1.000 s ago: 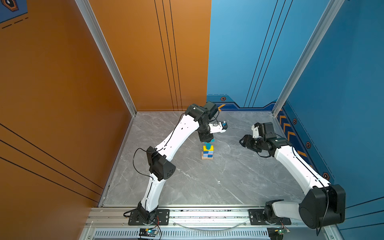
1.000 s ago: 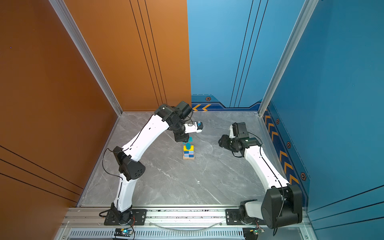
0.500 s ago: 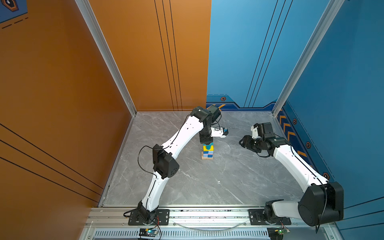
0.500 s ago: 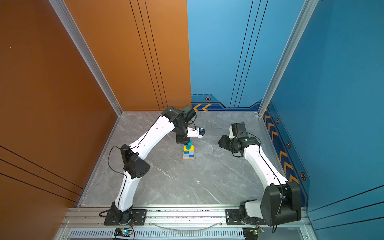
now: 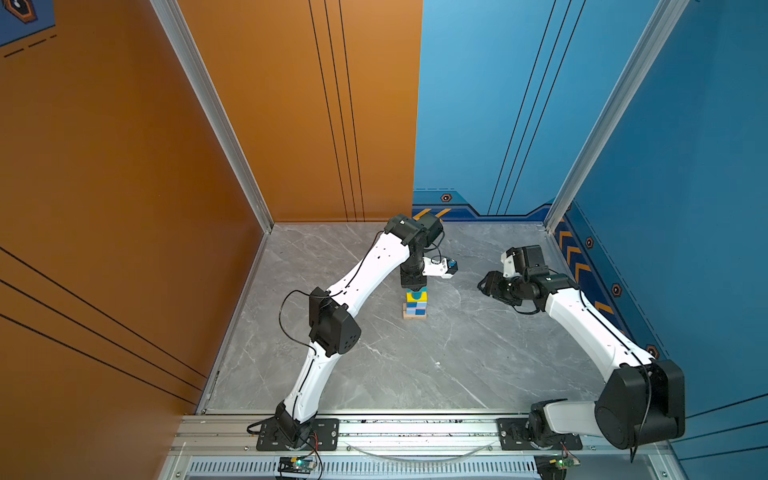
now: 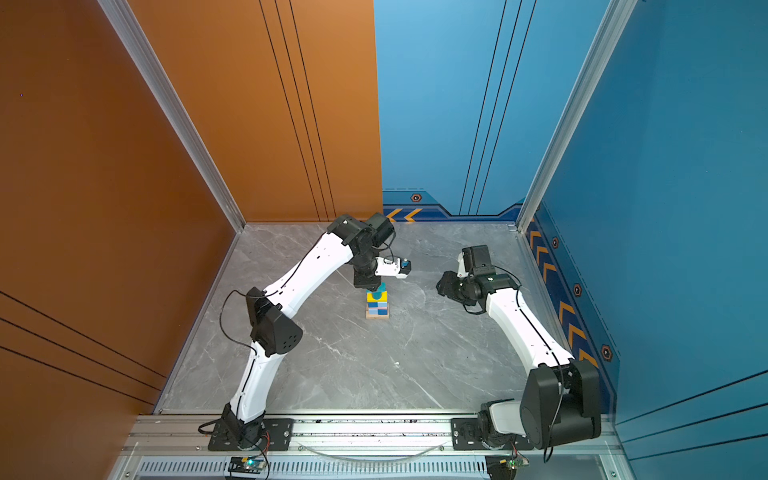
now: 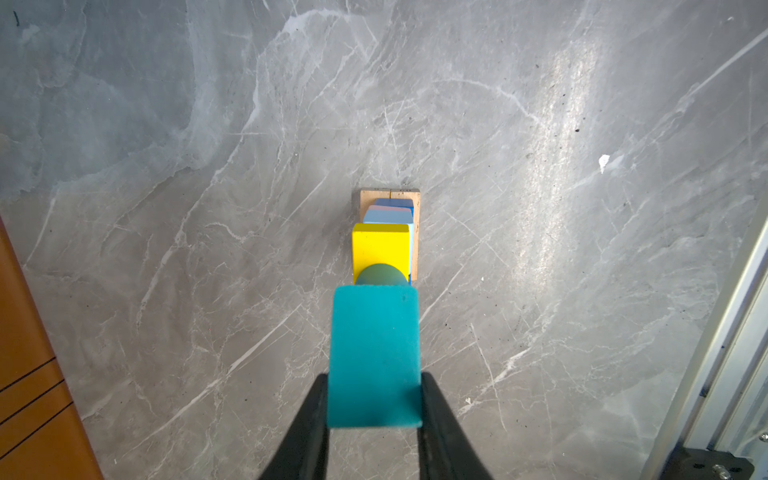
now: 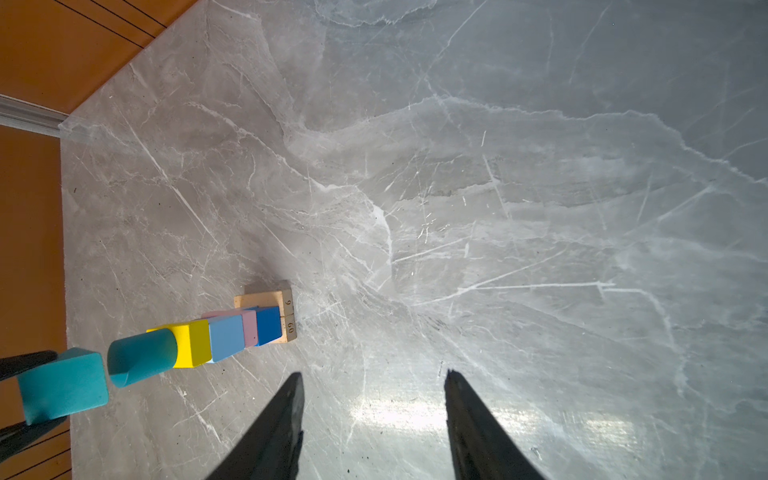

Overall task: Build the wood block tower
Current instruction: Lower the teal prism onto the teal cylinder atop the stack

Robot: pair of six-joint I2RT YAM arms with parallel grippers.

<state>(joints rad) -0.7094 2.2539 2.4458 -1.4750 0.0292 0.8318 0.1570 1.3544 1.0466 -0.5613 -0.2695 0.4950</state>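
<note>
A narrow tower (image 5: 415, 305) of painted wood blocks stands near the middle of a grey marble-patterned tabletop (image 5: 374, 365), seen in both top views. From the bottom up it has a tan wooden plank base (image 8: 266, 299), a dark blue wooden cube (image 8: 268, 326), a thin pink wooden slab (image 8: 249, 328), a light blue wooden cube (image 8: 226, 336), a yellow wooden block (image 7: 380, 245) and a teal wooden cylinder (image 8: 141, 365) standing on end.

The left end effector (image 7: 374, 378) hangs directly over the tower, clenched on opposite sides of a teal wooden prism block (image 7: 374, 357). Gripping the sides leaves the block's underside free to land. In the right wrist view a thin gap separates the prism from the cylinder, so it appears not yet set down. This looks like the roof piece and the final placement, and the small round top of the cylinder calls for careful centring.

The right end effector (image 8: 372, 376) is released and empty. It sits well apart to the right of the tower, probably to stay clear of the fragile stack.
</note>
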